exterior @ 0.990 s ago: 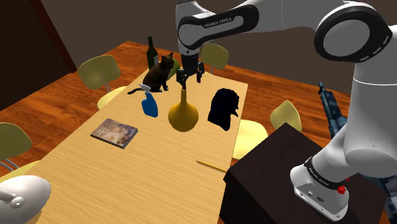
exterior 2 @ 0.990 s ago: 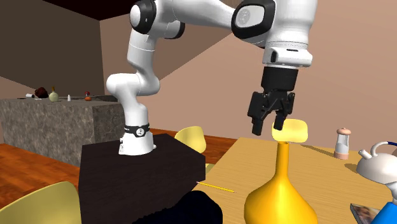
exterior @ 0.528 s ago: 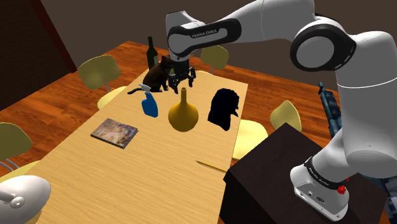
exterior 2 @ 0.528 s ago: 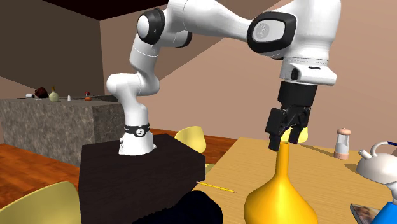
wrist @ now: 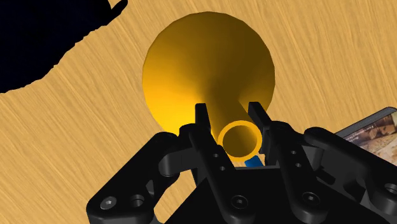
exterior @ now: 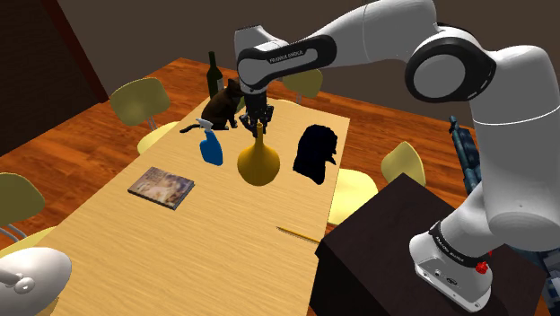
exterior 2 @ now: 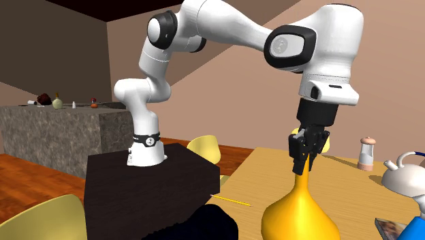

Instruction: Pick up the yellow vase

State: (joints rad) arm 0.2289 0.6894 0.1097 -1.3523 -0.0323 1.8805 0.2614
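The yellow vase (exterior: 258, 163) stands upright on the wooden table (exterior: 179, 251), with a round body and a thin neck. My black gripper (exterior: 258, 123) hangs straight over it, shut on the top of the neck. In the second exterior view the gripper (exterior 2: 304, 161) clasps the neck above the vase's body (exterior 2: 297, 217). In the wrist view the two fingers (wrist: 202, 118) press either side of the vase's open rim (wrist: 240, 140), with the body (wrist: 208, 63) below them on the table.
A blue spray bottle (exterior: 210, 146) and a dark cat figure (exterior: 224, 106) stand close beside the vase, and a dark bottle (exterior: 214, 76) stands behind. A black shape (exterior: 317, 153) sits on its other side. A book (exterior: 162, 187), a thin stick (exterior: 298, 234) and yellow chairs (exterior: 144, 100) are nearby.
The gripper has come down from above the vase's mouth onto its neck, and its fingers have gone from open to shut around it. The vase has not moved.
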